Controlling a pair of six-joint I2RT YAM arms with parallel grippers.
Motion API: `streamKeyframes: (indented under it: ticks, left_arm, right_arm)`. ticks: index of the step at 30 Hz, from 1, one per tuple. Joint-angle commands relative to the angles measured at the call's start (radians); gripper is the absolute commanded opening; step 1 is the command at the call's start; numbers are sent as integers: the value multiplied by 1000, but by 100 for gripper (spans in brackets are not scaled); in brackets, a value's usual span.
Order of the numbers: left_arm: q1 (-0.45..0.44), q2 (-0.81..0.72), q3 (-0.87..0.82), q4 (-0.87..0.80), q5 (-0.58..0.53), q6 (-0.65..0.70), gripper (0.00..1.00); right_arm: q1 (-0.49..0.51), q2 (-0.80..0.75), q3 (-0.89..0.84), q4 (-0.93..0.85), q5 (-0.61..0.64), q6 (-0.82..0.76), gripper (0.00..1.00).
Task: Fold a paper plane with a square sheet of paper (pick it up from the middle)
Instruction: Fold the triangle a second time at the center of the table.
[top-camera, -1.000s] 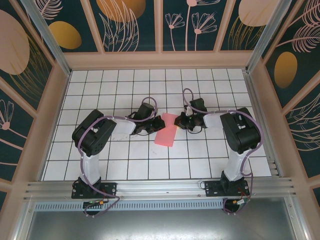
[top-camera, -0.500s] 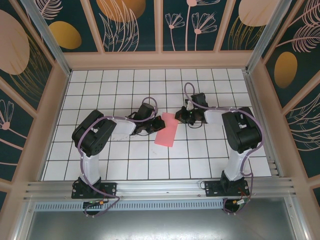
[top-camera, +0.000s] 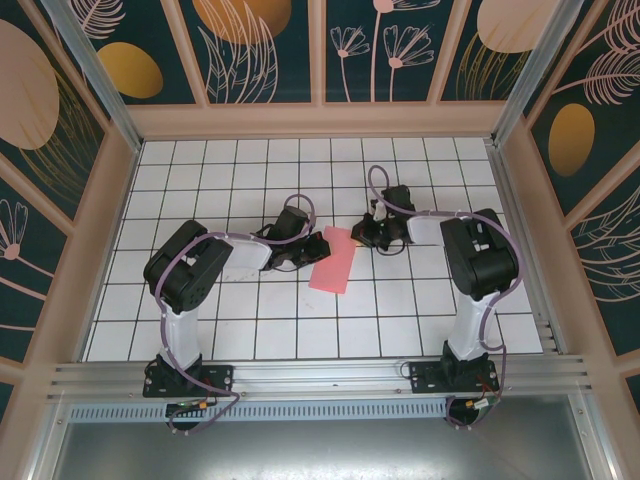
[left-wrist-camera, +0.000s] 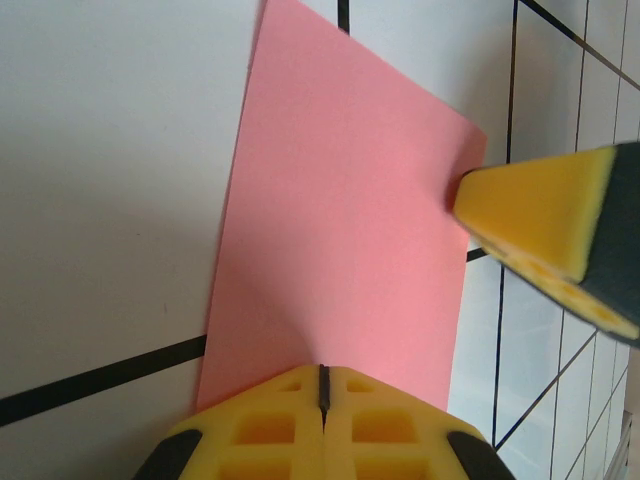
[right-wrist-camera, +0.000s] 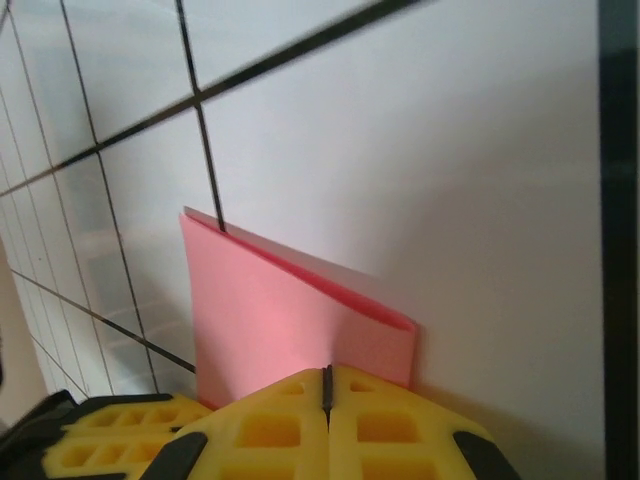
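Since the frame one second back, the right gripper (top-camera: 362, 231) had drawn away to the far right corner of the sheet of paper (top-camera: 333, 262). Top view: I saw the sheet lying folded and flat on the table (top-camera: 200, 170), with the left gripper (top-camera: 317, 247) at its left edge. Left wrist view: that gripper's fingers were pressed together over the sheet's near edge, and a right finger (left-wrist-camera: 535, 215) touched its corner. Right wrist view: its fingers were pressed together beside that corner, where two paper layers showed.
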Motion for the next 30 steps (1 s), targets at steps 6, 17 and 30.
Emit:
streamKeyframes:
  ticks: [6,17,30]
  left_arm:
    - [-5,40,-44,-161,-53,36,0]
    - [-4,40,-45,-160,-50,39,0]
    - [-5,41,-48,-153,-48,38,0]
  right_arm:
    - [-26,26,82,-63,-3,-6,1]
    - [-31,62,41,-84,62,-14,2]
    - [-10,-141,-1,-46,-41,28,2]
